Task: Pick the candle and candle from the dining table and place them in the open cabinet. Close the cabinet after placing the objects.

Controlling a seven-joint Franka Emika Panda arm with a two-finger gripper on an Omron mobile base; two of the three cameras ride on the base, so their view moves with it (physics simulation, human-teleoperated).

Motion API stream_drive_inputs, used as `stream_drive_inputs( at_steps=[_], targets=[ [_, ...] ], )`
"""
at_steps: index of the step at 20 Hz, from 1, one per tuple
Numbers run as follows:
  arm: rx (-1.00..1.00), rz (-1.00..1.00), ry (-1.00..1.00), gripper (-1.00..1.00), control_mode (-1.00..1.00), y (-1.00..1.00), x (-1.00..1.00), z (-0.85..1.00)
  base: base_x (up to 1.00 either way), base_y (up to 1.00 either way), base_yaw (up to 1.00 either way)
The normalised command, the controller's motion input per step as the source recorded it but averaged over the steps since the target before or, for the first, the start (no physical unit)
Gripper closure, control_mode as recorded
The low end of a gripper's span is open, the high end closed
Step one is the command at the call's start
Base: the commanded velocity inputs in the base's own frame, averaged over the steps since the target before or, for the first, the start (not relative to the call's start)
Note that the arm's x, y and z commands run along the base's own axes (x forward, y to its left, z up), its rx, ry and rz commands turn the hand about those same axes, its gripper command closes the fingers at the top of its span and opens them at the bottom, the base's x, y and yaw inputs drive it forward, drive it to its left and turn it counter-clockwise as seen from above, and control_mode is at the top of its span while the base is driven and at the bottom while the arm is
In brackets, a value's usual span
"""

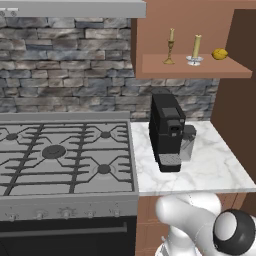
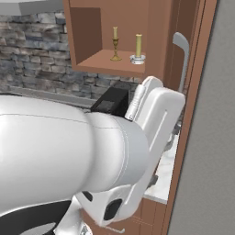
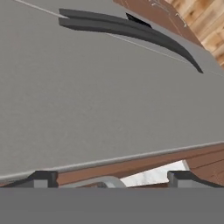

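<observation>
Both candles, tall candlestick [image 1: 170, 48] and dish candle [image 1: 196, 50], stand on the cabinet shelf [image 1: 190, 67], far above the spread fingers [image 3: 113, 178] by the open door's handle [image 2: 182, 55].

A black coffee machine [image 1: 167, 131] stands upright on the white marble bench [image 1: 220, 165], against a grey stone-brick wall [image 1: 60, 60]. Just left of the bench sits a steel gas stove [image 1: 60, 155] with dark grates and a row of knobs. A lemon [image 1: 219, 54] lies on a wooden shelf.
</observation>
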Motion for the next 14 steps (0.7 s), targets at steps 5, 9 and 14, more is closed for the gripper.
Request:
stream_drive_inputs(
  at_steps=[5,9,14],
  targets=[
    [-0.05,0.00,0.00,-1.00,-1.00,0.00,0.20,-0.17,0.00,0.00,0.00],
    [-0.05,0.00,0.00,-1.00,-1.00,0.00,0.14,-0.13,0.00,0.00,0.00],
    [-0.04,0.00,0.00,-1.00,-1.00,0.00,0.09,-0.10,0.00,0.00,0.00]
  ],
)
